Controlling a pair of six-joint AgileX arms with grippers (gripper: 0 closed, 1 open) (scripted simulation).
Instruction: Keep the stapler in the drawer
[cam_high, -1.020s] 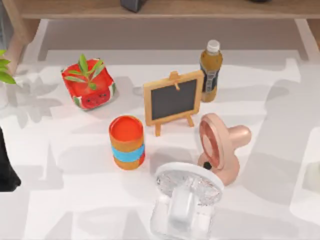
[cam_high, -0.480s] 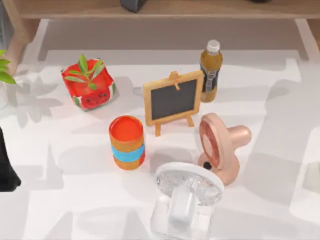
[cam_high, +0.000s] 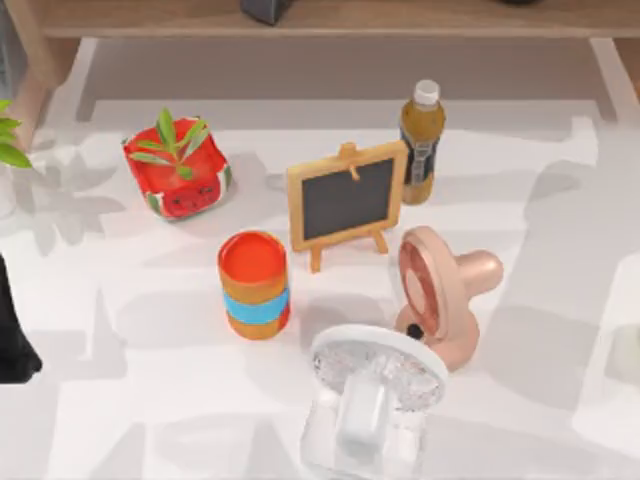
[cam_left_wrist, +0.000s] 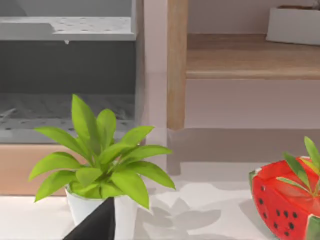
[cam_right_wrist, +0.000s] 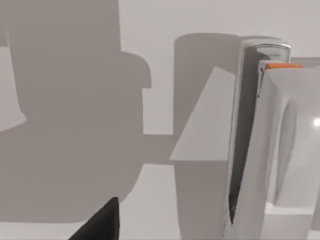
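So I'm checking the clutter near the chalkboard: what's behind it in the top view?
Behind the small chalkboard easel, toward its right end, stands a bottle of amber drink with a white cap, upright. The bare table lies behind the rest. The board hides the strip of table right behind it.

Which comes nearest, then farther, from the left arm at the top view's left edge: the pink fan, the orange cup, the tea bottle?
1. Orange cup, centre-left, nearest the left arm.
2. Pink fan, right of centre.
3. Tea bottle, far back on the right.
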